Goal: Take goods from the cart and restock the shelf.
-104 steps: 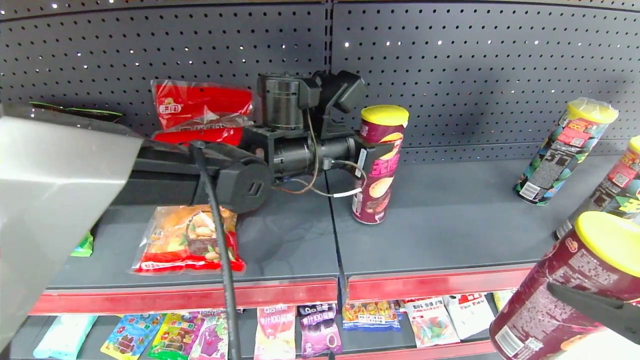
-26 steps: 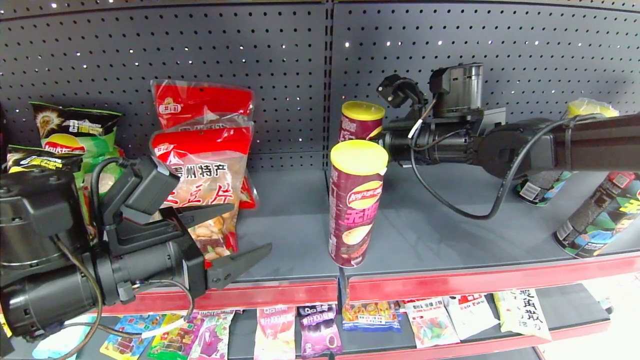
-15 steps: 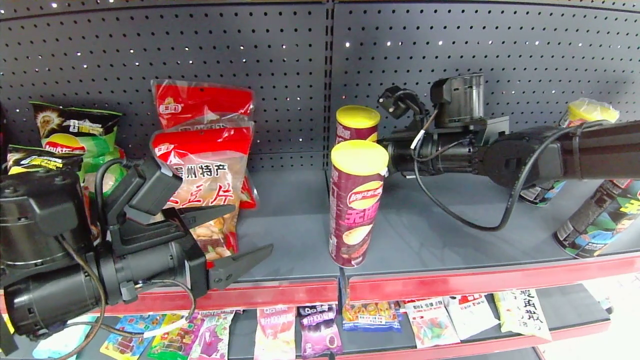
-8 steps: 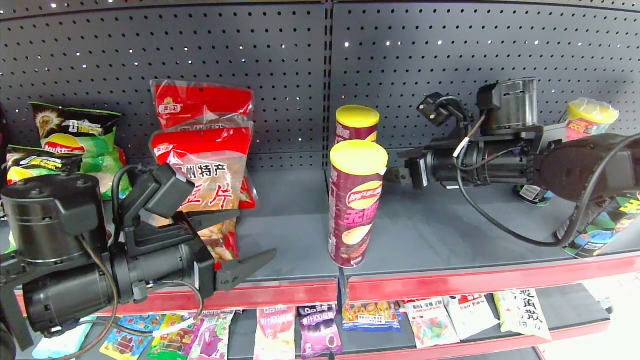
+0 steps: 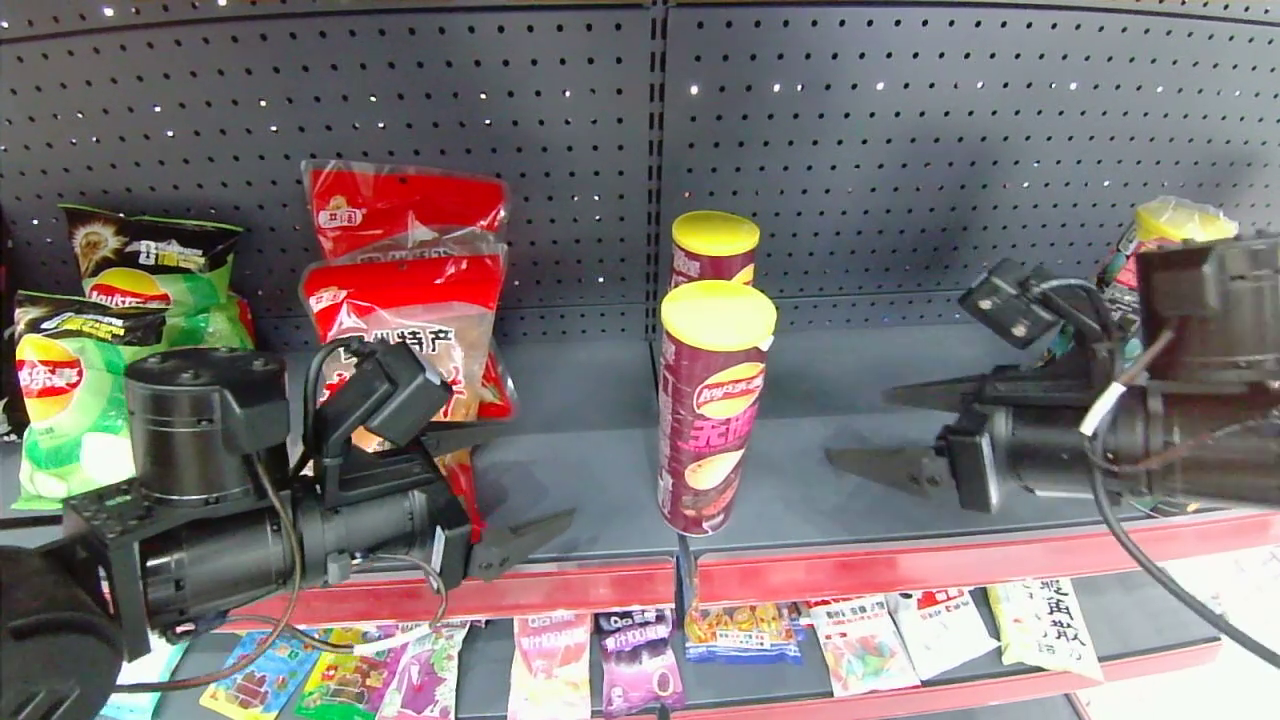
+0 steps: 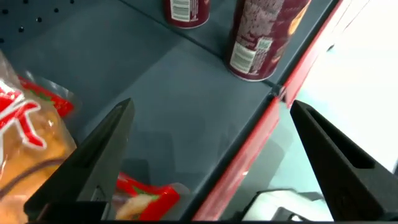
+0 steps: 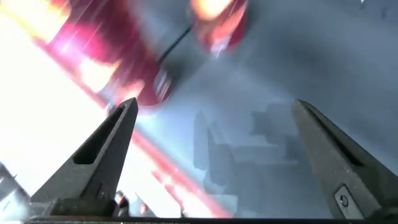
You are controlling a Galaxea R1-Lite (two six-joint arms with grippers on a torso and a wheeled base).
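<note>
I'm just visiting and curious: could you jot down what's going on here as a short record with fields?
Place: shop shelf with red front edge
Centre: front can and rear can, upright, yellow lids
Left pincer: open, empty, beside the red snack bags
Right pincer: open, empty, right of both cans
Far left: green crisp bags

A shop: shelf (image 5: pixel 580 400) of crisp tubes (image 5: pixel 712 410) and snack bags (image 5: pixel 410 310), pegboard (image 5: pixel 900 150) behind
</note>
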